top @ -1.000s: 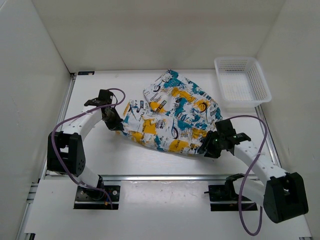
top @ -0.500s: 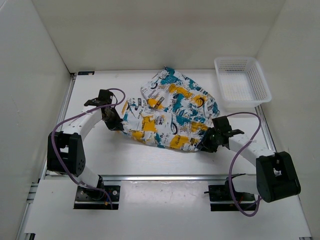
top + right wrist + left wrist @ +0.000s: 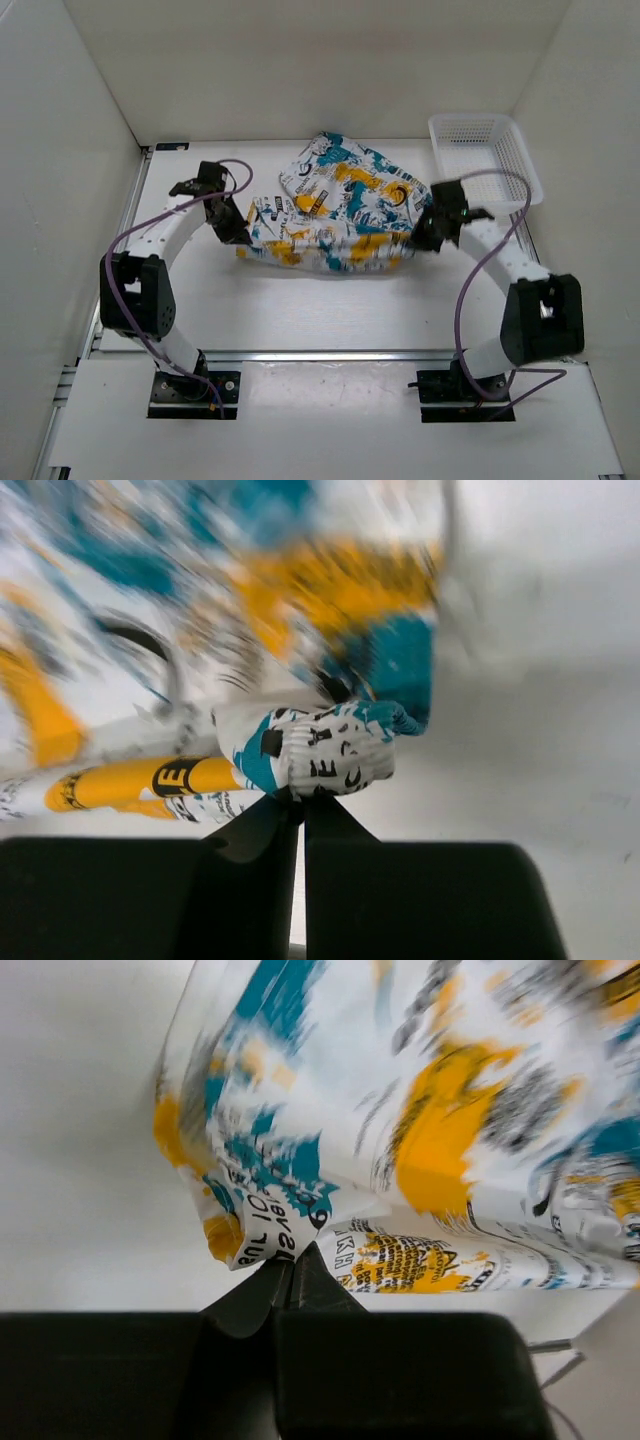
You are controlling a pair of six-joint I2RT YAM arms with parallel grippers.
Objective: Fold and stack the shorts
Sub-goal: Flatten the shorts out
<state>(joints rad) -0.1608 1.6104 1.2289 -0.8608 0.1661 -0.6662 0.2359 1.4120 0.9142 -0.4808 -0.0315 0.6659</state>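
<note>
The shorts [image 3: 335, 205], white with teal, yellow-orange and black print, lie bunched in the middle of the table, the near half lifted and rolled back. My left gripper [image 3: 240, 232] is shut on the left corner of the shorts [image 3: 265, 1230]. My right gripper [image 3: 424, 232] is shut on the right corner, a ribbed waistband fold [image 3: 330, 755]. Both hold the cloth a little above the table. The left wrist view shows the fabric stretching away from my left gripper [image 3: 293, 1265], and the right wrist view shows it stretching away from my right gripper [image 3: 300, 800].
A white plastic mesh basket [image 3: 484, 165] stands at the back right, just behind the right arm. White walls enclose the table on the left, back and right. A metal rail [image 3: 330, 355] runs along the near edge.
Both grippers have carried the near edge of the shorts toward the back. The right gripper moved far back toward the basket. The shorts now cover less table front to back.
</note>
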